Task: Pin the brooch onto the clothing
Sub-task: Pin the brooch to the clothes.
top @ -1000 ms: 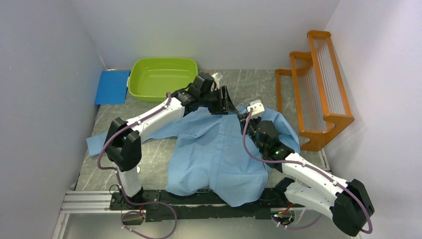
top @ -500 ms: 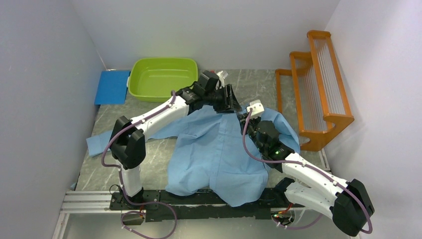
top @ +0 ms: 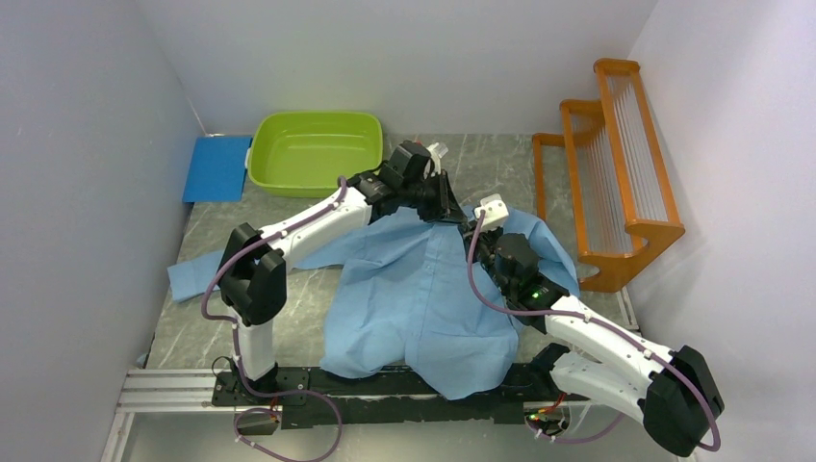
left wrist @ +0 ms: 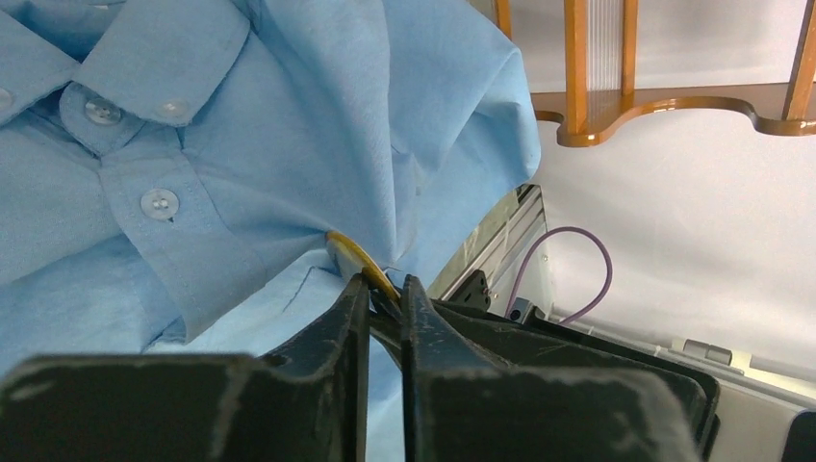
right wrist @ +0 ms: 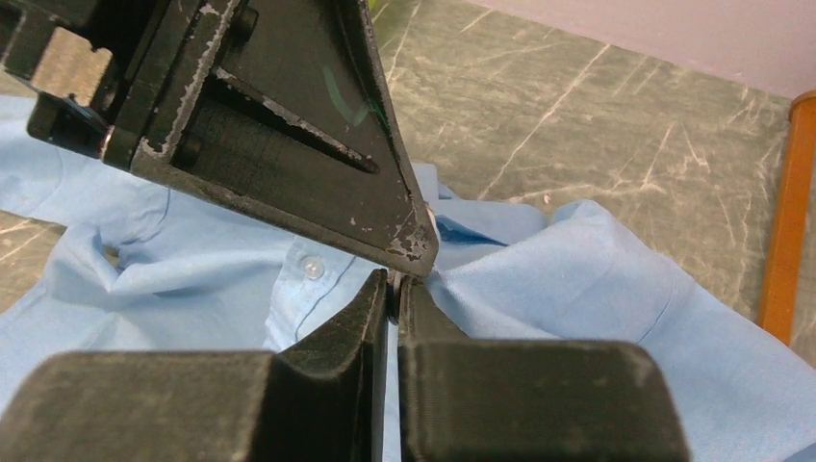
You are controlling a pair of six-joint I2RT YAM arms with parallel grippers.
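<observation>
A light blue shirt point(top: 414, 298) lies spread front-up on the grey table point(top: 188, 332), its hem toward the arms' bases, as both arms meet over the wearer's left chest, just beside the button placket point(left wrist: 159, 203) and below the collar point(left wrist: 164, 43). The left gripper point(left wrist: 385, 287) pinches a thin gold brooch point(left wrist: 348, 252), whose other end is at the right gripper's fingertips. The right gripper point(right wrist: 393, 281) is pressed together, tip to tip with the left; whether it has cloth or the brooch caught between its fingers cannot be told. The step in hand looks to be handling the brooch with both arms, whether passing it across or pinning it. It likely calls for a firm grip on the brooch by the left gripper while the right is so close. The close crowding of the two grippers and the thin brooch are the likely obstacles. Farther back stand a green tub point(top: 313, 152) and a blue mat point(top: 217, 166), with an orange rack point(top: 616, 173) to the right, all well apart from the work.
</observation>
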